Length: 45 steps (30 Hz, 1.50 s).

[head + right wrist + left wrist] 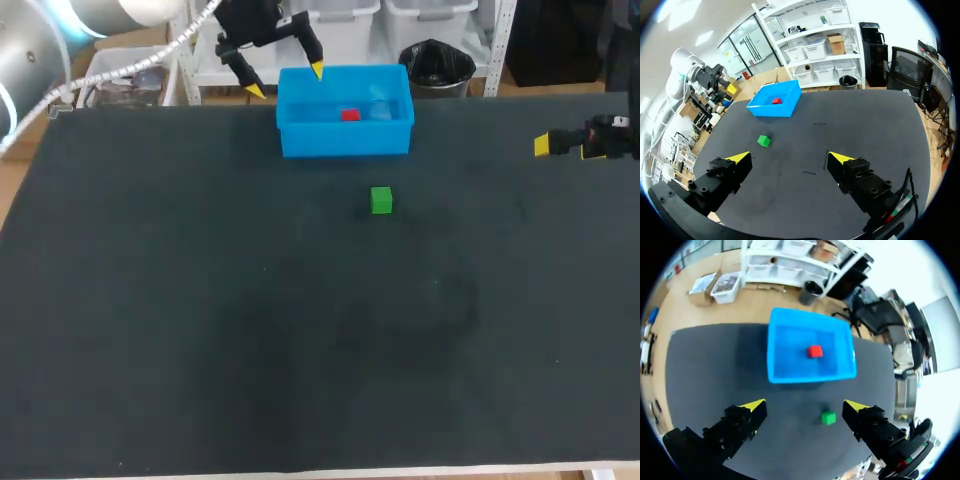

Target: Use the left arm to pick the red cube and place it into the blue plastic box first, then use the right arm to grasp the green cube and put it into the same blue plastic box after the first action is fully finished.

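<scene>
The red cube (350, 115) lies inside the blue plastic box (300, 135) at the table's far edge; the left wrist view shows the red cube (814, 351) on the floor of the box (777, 360). My left gripper (285, 80) hangs open and empty above the box's far left corner. The green cube (381, 200) sits on the dark table a little in front of the box, also seen as the green cube (828, 417) and the green cube (763, 141). My right gripper (543, 145) is at the far right, open and empty (787, 160), well away from the green cube.
The black table (300, 330) stretches wide in front of the green cube. In the right wrist view the box (760, 109) holds the red cube (776, 101), with my left arm (700, 77) beside it.
</scene>
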### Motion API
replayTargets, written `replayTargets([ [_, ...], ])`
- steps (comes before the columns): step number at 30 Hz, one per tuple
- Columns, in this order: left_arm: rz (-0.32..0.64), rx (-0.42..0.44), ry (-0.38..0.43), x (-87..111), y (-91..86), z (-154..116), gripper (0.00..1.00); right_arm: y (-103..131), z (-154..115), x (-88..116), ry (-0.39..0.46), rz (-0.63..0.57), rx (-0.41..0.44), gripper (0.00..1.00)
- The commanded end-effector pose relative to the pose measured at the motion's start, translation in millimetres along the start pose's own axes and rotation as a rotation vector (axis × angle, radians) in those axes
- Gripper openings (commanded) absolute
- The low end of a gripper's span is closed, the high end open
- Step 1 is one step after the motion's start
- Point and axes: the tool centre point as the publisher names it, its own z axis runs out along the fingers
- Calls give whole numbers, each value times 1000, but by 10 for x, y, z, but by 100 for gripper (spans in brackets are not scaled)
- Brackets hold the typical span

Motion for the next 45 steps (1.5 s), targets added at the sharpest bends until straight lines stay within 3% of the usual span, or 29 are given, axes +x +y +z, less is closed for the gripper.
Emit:
replayTargets([
  [1,63,34,-82,355,72,-77,100,9,-2,-3,1,1,4,100],
  [18,366,128,-72,864,208,-250,100,9,-2,-3,1,1,4,100],
  [36,569,197,-102,982,597,-446,100,9,-2,-3,1,1,4,100],
  [45,689,216,-98,1145,712,-502,100,9,-2,-3,1,1,4,100],
])
